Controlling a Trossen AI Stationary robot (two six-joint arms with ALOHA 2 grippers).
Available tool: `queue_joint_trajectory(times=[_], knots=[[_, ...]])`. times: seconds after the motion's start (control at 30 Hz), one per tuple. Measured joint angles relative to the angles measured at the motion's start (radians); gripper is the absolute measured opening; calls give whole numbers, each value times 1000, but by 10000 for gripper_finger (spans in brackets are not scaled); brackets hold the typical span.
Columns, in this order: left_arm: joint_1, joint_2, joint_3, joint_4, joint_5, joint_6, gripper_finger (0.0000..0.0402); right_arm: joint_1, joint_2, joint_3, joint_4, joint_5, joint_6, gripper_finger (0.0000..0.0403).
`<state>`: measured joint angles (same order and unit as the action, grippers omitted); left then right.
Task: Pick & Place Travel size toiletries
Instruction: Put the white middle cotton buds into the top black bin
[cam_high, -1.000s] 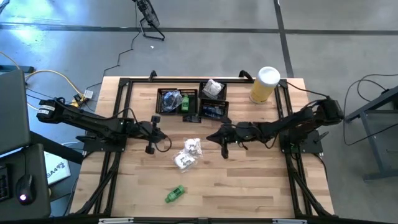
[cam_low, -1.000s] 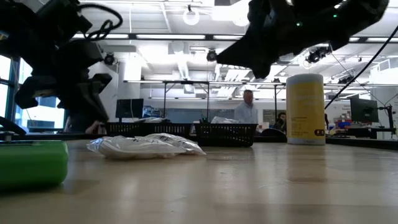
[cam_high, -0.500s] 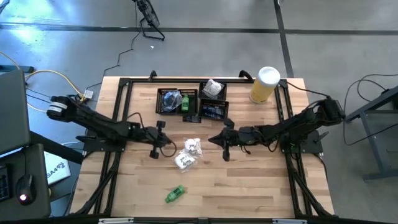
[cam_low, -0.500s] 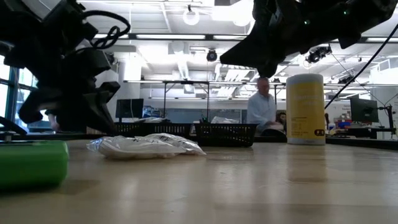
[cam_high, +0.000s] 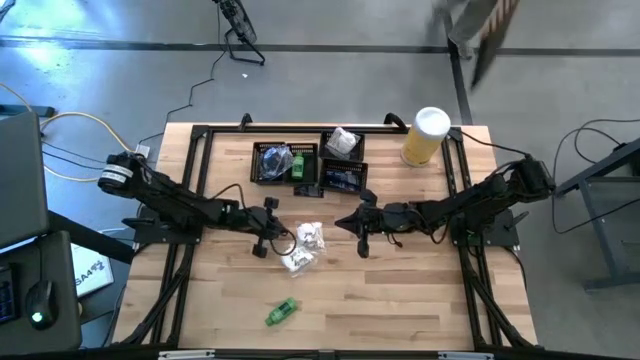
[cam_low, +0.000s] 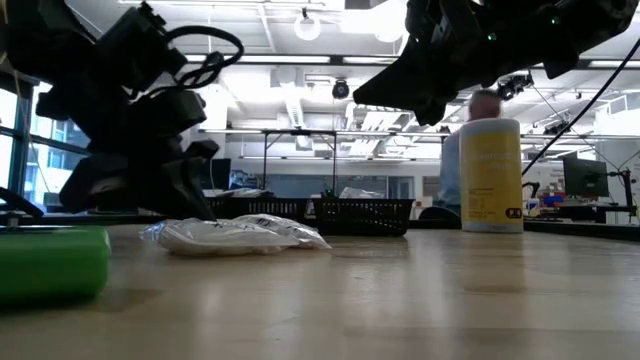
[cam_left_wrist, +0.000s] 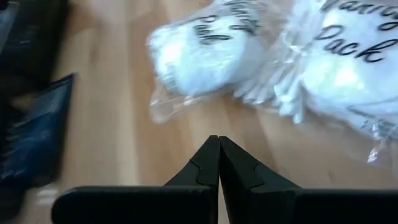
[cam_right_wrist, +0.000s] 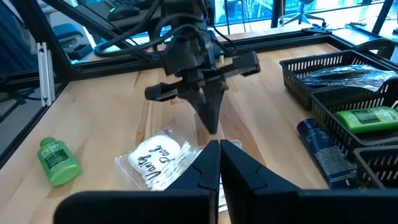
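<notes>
Left tool (cam_high: 262, 247) pressed together, empty, low over the desk (cam_high: 400, 310). White sachets (cam_high: 303, 247) lie just ahead of its tip, touching each other; we judge the left arm nearer. Right tool (cam_high: 361, 244) also pressed together, empty, on their far side, facing them. Pair's long axis runs slantwise across the left tool's line; where each sachet points, we cannot tell. Green bottle (cam_high: 282, 313) lies well apart.

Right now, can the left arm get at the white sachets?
Probably yes: the left gripper, fingers shut, hangs right beside the white sachets, with bare wood between; it must open first.
</notes>
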<state>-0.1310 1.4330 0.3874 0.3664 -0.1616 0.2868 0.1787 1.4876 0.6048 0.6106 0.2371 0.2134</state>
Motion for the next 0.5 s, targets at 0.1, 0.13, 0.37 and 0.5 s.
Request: queue_joint_trajectory(times=[0.1,0.13,0.37,0.5], knots=[[0,50,35,-1,13,4,1,0,0,0,0,0,-5,3],[0,69,45,0,13,4,1,0,0,0,0,0,-5,3],[0,160,109,6,18,-5,1,0,0,0,-9,-2,-8,3],[0,198,149,7,5,2,1,0,0,0,-22,-4,-8,3]])
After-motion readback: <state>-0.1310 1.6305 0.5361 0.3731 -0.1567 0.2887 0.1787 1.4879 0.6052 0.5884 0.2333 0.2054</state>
